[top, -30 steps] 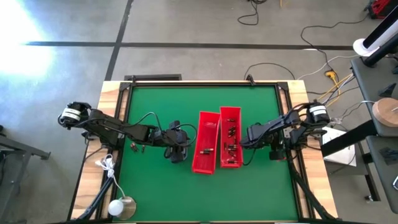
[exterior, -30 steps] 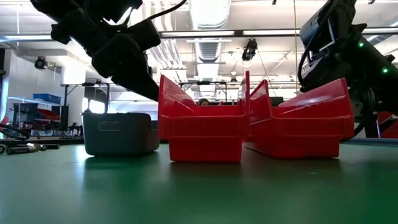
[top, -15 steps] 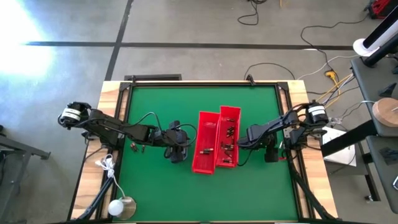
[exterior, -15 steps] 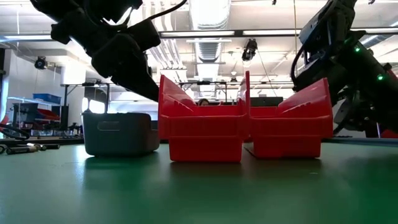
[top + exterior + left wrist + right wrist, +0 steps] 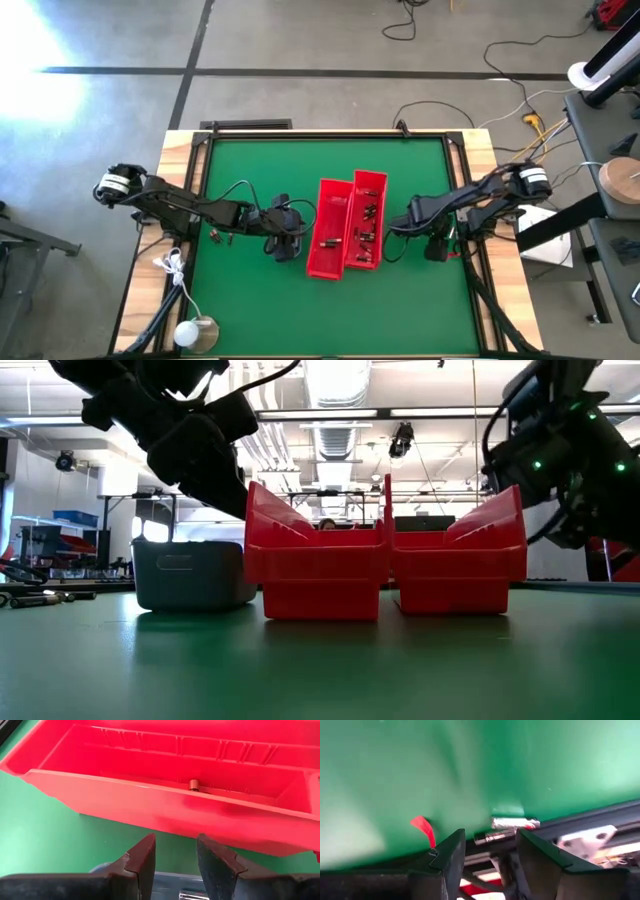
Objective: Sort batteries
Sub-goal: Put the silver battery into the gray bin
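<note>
High view: right claw (image 5: 398,222) reaches down to a battery at the table's right edge, jaws parted, empty. Both bins shifted left. Batteries (image 5: 367,222) lie inside; left claw (image 5: 288,247) released over grey tray (image 5: 190,573).

A robotics lab or workshop: a green-topped table (image 5: 260,160) in a wooden frame stands on a bare concrete floor (image 5: 300,40) strewn with cables (image 5: 425,105), with ceiling ducts (image 5: 335,390), strip lights (image 5: 320,414) and workbenches (image 5: 60,565) behind.
</note>
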Motion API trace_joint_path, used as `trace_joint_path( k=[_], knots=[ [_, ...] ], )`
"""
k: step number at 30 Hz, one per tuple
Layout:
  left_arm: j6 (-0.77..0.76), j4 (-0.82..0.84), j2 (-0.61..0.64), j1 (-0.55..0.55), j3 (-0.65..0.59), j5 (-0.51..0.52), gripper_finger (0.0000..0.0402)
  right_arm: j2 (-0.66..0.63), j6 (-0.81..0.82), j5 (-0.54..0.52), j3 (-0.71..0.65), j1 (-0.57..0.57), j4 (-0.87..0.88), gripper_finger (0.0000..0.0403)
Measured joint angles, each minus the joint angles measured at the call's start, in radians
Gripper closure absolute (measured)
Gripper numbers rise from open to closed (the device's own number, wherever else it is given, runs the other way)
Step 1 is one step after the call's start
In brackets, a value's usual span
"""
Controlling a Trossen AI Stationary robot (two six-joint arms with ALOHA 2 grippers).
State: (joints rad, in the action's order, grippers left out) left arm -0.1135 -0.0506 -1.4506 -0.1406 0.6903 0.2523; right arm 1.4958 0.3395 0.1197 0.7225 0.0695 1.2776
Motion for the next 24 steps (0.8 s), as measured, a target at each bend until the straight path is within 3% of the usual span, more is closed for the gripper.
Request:
trace_joint_path(
  k=[11,24],
  knots=[
    [-0.004,0.000,0.000,0.000,0.000,0.000,0.0279,0.075,0.028,-0.009,-0.083,0.033,-0.098,0.0235],
    [-0.008,0.000,0.000,0.000,0.000,0.000,0.0279,0.227,0.017,-0.008,-0.068,0.044,-0.092,0.0238]
  ],
)
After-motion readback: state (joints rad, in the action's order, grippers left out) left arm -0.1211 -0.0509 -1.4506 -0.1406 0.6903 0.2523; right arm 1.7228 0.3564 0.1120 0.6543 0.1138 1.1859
